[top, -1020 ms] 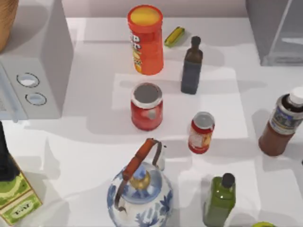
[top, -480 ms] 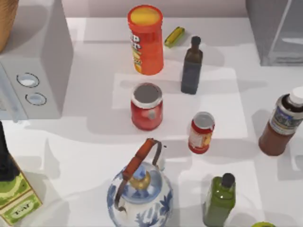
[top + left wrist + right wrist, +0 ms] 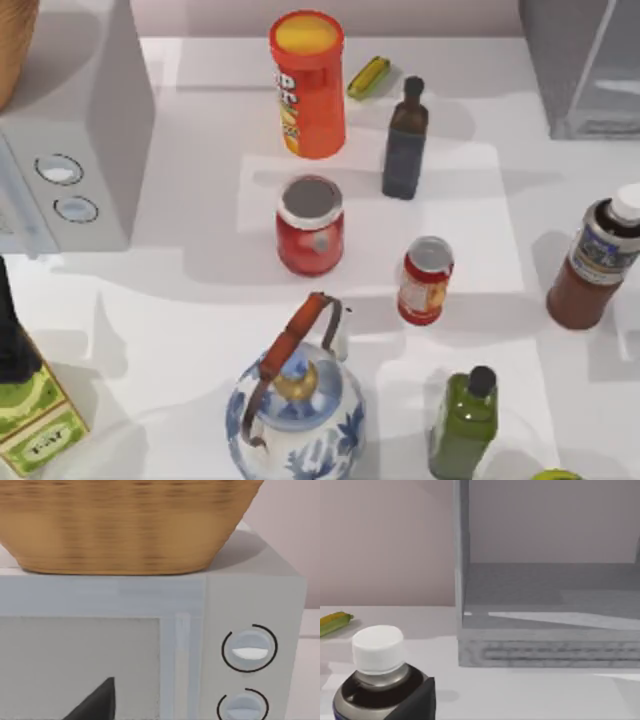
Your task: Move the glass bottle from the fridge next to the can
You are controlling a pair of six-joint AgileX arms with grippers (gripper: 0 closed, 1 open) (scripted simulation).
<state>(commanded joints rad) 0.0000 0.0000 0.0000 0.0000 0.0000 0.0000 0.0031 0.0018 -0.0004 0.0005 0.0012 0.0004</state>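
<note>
The reddish-brown glass bottle point(image 3: 597, 260) with its white cap stands upright on the table near the right edge, outside the fridge point(image 3: 585, 65). The small red can point(image 3: 425, 280) stands to its left, well apart from it. In the right wrist view the bottle's cap point(image 3: 377, 650) is close in front, and beyond it the grey fridge point(image 3: 550, 645) stands open and bare inside. A dark part of my right gripper point(image 3: 415, 702) shows beside the bottle. A dark part of my left gripper point(image 3: 95, 702) hangs in front of the white box with knobs point(image 3: 250, 650).
Left of the can stand a red jar point(image 3: 310, 225), an orange crisp tube point(image 3: 307, 80) and a dark square bottle point(image 3: 404, 145). A blue-and-white kettle point(image 3: 295, 405) and a green bottle point(image 3: 463, 420) are at the front. A basket point(image 3: 125, 525) sits on the white box point(image 3: 70, 150).
No object has moved. Only the shadow on the table by the right edge, near the glass bottle, has shifted a little.
</note>
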